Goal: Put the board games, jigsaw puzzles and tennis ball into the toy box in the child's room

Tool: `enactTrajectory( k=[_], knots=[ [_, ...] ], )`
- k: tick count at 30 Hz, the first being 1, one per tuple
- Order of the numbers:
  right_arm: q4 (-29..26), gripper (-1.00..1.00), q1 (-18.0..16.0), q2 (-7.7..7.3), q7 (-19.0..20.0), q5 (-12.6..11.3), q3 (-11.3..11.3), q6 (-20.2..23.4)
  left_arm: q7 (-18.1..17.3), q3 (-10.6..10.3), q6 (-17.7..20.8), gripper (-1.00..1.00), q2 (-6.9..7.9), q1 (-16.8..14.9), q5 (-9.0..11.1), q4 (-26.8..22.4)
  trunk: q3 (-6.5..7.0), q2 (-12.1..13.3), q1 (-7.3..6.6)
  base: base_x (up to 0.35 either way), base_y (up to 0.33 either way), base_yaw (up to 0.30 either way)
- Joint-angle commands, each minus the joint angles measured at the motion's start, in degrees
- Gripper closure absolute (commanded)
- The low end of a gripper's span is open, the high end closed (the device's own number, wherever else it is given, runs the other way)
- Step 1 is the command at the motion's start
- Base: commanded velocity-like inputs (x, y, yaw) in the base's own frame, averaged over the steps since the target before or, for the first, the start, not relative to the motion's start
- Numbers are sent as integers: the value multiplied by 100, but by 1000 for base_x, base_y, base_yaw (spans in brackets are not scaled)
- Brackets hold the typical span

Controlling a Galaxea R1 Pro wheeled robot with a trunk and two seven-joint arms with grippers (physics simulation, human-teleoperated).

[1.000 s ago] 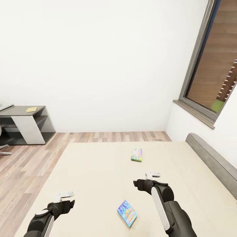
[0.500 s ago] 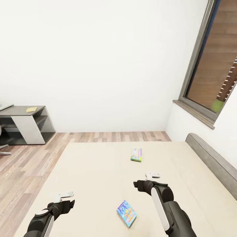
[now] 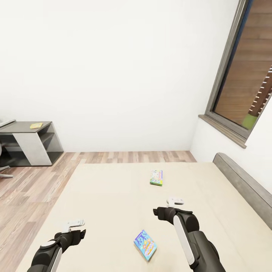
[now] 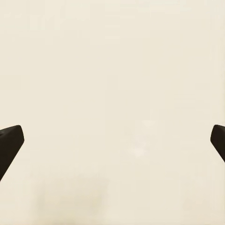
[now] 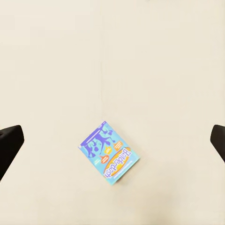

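In the head view, two board games are seen lying flat on the beige mattress of the bed (image 3: 113, 189): the blue-purple board game (image 3: 145, 244) near the front, between the two arms, and the green-edged board game (image 3: 156, 177) farther off toward the wall. The left gripper (image 3: 74, 223) and the right gripper (image 3: 175, 201) are held above the mattress, each carrying nothing. Far to the left, a yellow flat piece (image 3: 36, 125) is seen on the bench (image 3: 22, 127); what it is cannot be told, and the toy box is not made out there. The step in hand is judged to be the pickup of the nearer game.

In the left wrist view, bare mattress is seen between fingertips (image 4: 10, 140) spread wide apart, so that gripper is released.

In the right wrist view, the blue-purple game (image 5: 108, 156) lies between widely parted fingertips (image 5: 9, 140), untouched; this gripper is released too. A descent over the box and a closing across its narrower side are judged to be called for next.
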Motion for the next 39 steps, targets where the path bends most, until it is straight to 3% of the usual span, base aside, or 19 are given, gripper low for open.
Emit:
enactTrajectory(
  k=[1, 39],
  knots=[
    [-6, -100, -6, 1, -58, -60, 5, 19, -52, 11, 27, -100, -2, -5, -45, -8, -13, -13, 4, 0, 0, 0],
    [2, -100, -5, 8, -45, -66, 1, 19, -52, 27, 49, -100, 7, -5, -45, -8, -13, -13, 4, 0, 0, 0]
  ],
)
